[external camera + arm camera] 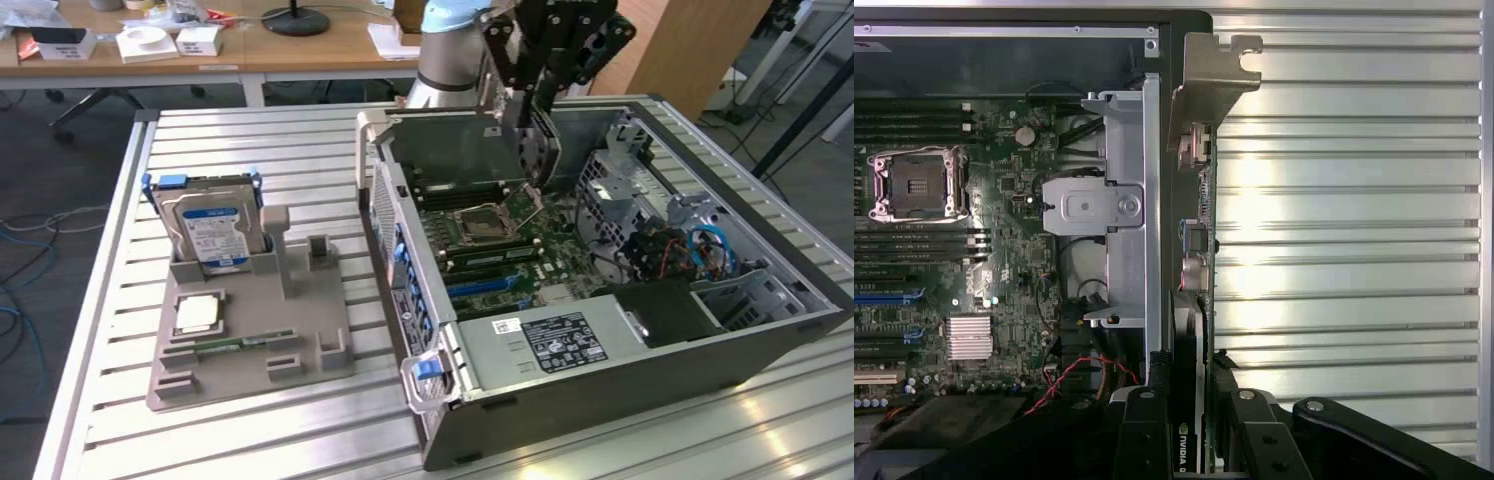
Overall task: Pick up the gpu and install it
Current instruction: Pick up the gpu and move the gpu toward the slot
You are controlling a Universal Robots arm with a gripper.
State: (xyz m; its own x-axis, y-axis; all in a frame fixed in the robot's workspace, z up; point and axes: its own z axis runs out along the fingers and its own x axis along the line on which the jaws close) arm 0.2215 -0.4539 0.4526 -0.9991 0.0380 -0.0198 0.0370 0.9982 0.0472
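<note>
Black and thin, likely stiff yet fragile, the gpu (1192,335) is pinched across its faces by the end effector (1198,410) above the computer case (641,400) at the exterior view's three o'clock

On my feed, a silver slatted aluminium table (267,150) carries two things side by side, not touching. Toward the exterior view's left rests a grey moulded plastic parts stand (254,350). Toward its right, a black open-sided metal computer case (627,395) lies on the slats.
</note>
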